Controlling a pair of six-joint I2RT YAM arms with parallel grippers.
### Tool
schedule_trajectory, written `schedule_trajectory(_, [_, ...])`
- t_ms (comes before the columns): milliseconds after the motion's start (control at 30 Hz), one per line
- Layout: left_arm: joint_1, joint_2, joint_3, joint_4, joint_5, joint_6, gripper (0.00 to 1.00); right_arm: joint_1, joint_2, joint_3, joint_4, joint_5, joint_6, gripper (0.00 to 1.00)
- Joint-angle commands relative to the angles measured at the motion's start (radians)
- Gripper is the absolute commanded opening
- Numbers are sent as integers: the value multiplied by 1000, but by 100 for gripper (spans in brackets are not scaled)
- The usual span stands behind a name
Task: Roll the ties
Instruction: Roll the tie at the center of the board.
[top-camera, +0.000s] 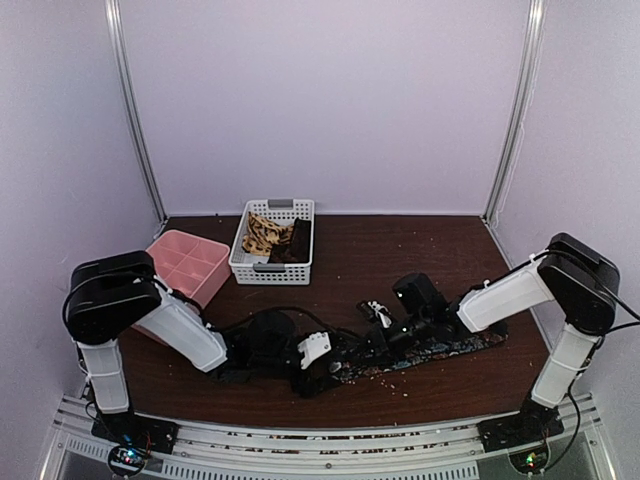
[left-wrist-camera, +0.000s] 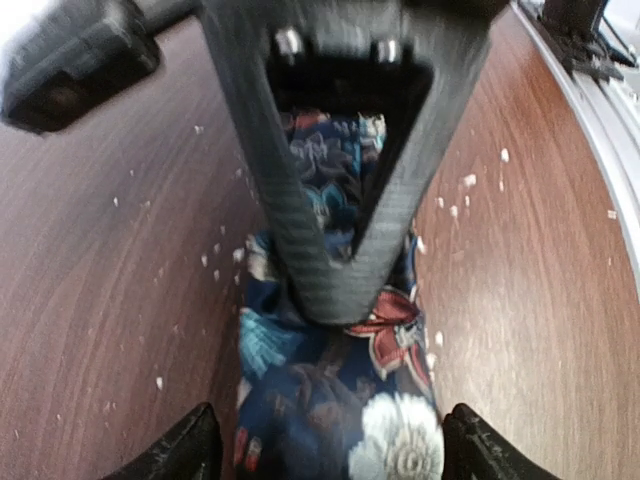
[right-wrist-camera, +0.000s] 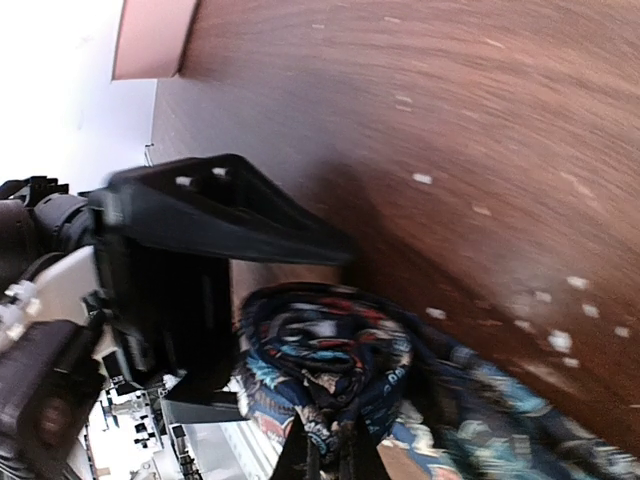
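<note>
- Brown wooden table, flecked with pale crumbs; lilac walls behind.
- Floral tie: laid lengthwise, lower centre-right of the overhead frame, its left end bunched into a loose roll.
- Right gripper: fingers pressed together, pinching that roll.
- Left gripper: fingers wide apart, straddling the tie.
- White basket, upper centre: holds tan tie and brown tie.

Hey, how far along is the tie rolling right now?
Two look done: the tan tie and the dark brown tie lie in the white basket. In hand: the floral tie, partly rolled, right jaws shut on its coil, left jaws open astride it. Left: its tail stretches flat across the table.
</note>
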Motion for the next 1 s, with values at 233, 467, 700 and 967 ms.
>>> schedule_trajectory(233, [-28,241,49,470,-58,-71,81,-92,78,-89,-25,20,-93,0])
schedule_trajectory(467, [-28,319,83,500,-46,-108,63,-92,95,-98,-20,33,-109,0])
schedule_trajectory(700, [-27,199,45,270,-8,-60,33,-93,5,-92,-71,38,-112,26])
schedule_trajectory(967, [-27,81,76,-89,9,35,29,-77,-189,-56,-129,26,-76,58])
